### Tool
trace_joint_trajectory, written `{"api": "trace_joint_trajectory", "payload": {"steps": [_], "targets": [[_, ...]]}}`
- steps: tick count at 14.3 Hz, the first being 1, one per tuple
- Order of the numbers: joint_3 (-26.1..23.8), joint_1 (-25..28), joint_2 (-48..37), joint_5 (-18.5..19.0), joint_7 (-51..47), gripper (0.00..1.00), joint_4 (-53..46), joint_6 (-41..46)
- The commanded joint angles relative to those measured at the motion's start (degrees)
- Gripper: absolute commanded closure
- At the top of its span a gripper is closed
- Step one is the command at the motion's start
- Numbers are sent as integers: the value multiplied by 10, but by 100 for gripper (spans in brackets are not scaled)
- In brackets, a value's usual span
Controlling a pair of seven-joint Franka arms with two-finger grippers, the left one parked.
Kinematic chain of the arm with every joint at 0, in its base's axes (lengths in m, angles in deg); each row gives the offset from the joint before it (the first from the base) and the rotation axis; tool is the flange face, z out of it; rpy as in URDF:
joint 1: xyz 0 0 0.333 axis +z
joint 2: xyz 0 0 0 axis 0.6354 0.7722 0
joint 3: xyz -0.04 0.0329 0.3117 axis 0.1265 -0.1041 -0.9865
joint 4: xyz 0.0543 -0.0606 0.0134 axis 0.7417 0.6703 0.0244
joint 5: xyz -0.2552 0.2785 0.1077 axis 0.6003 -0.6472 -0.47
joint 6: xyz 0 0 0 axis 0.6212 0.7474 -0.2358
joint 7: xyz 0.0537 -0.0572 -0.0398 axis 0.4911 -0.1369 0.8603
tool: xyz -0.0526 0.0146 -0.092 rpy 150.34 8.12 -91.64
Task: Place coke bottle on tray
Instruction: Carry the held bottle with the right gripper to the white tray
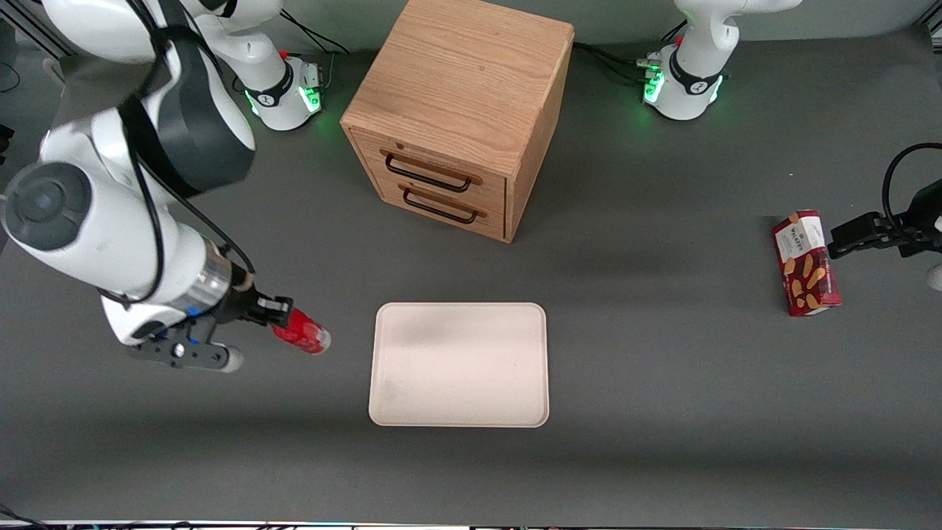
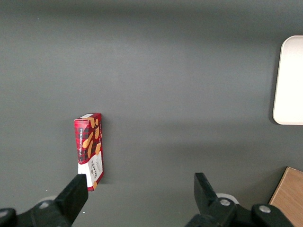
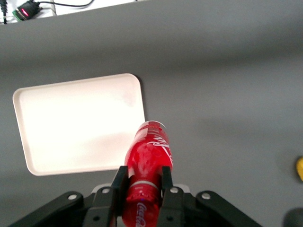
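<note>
My right gripper (image 1: pixel 276 313) is shut on the neck of the small red coke bottle (image 1: pixel 303 332) and holds it upright above the table, beside the tray toward the working arm's end. The bottle's base points down. In the right wrist view the bottle (image 3: pixel 149 153) sits between the two black fingers (image 3: pixel 119 182), with its base over the table just off the tray's corner. The cream-white tray (image 1: pixel 460 364) lies flat and bare near the front camera; it also shows in the right wrist view (image 3: pixel 75 123) and in the left wrist view (image 2: pixel 289 80).
A wooden drawer cabinet (image 1: pixel 460 110) with two closed drawers stands farther from the camera than the tray. A red biscuit box (image 1: pixel 806 263) lies toward the parked arm's end, also in the left wrist view (image 2: pixel 89 150). A yellow object (image 3: pixel 299 169) shows at the right wrist view's edge.
</note>
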Motion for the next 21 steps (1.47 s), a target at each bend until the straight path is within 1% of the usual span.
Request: {"api": "trace_joint_trajectory", "payload": {"steps": [1,5,8,10,12,18,19,20,21], "targets": [[-10,2,55,9,8,100,-47,-37],[-13,3,105,11,8,100,-47,-120],[-12,23,139,17,9,100,-47,-173],[-13,32,156,48,6,100,-46,-196],[-13,33,168,53,6,100,-46,-199],[-13,51,176,53,3,100,-36,-199],[-13,52,178,59,4,100,-35,-199],[-13,53,183,72,2,100,-34,-199],[-13,57,185,80,1,98,-31,-201]]}}
